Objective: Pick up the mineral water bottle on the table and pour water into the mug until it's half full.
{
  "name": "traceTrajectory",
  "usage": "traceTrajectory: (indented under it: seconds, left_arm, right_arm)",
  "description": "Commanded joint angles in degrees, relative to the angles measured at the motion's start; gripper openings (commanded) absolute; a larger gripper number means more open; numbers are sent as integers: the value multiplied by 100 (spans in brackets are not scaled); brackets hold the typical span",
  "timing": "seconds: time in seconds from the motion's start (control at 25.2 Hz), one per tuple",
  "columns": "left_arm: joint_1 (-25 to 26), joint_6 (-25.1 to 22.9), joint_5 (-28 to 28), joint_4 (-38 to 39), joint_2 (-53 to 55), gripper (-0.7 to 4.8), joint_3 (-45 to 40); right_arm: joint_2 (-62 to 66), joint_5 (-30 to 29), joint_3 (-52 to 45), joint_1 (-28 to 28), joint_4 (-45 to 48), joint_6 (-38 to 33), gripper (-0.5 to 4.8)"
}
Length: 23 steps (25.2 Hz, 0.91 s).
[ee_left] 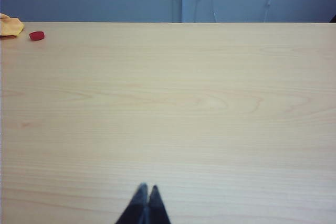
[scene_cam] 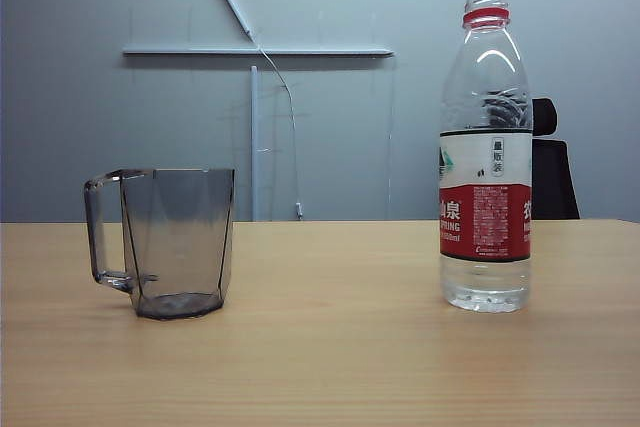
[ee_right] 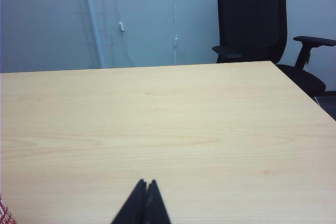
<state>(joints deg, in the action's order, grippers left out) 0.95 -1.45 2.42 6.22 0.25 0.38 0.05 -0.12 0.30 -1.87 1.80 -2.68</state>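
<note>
I see the tall clear plastic mineral water bottle, red-labelled and uncapped, upright on the tan wood-grain table, well apart from the empty smoky grey faceted mug.

Table: light wood-grain top. Mug stands upright on it, handle turned away from the mineral water bottle. Bottle upright, well apart from mug. Near the far edge I see a small red piece just beside a yellow-orange item.
</note>
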Motion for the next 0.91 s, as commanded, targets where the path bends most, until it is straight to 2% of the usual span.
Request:
traceTrajectory:
  seconds: [0.04, 0.32, 0.44, 0.48, 0.52, 0.64, 0.75, 0.87, 0.91]
  left_arm:
    - [-2, 17, -7, -68, 9, -2, 13]
    - [-4, 17, -7, -68, 9, -2, 13]
    - [-151, 17, 42, -68, 9, -2, 13]
    - [-382, 17, 55, -70, 13, -2, 13]
    - [-553, 17, 57, -72, 37, -2, 13]
    - [-1567, 17, 57, -55, 44, -2, 13]
    - [-2328, 17, 46, -61, 83, -2, 13]
    - [-3018, 17, 15, -66, 197, -2, 13]
    - [-3410, 17, 15, -66, 299, -2, 13]
  right_arm:
    - [-9, -2, -26, 9, 101, -11, -6]
    - [-9, -2, -26, 9, 103, -26, -6]
    - [-9, -212, -26, 9, 142, -925, -5]
    - [-9, -492, -26, 11, 188, -1563, -5]
    - [-9, -732, -26, 9, 208, -1766, -5]
    - [-9, -1663, -24, 15, 229, -1878, -5]
    - [-7, -2175, -7, 61, 199, -1932, -6]
    - [2, -2317, 74, 243, -35, -2048, -6]
    - [7, -2312, 146, 459, -243, -2037, -6]
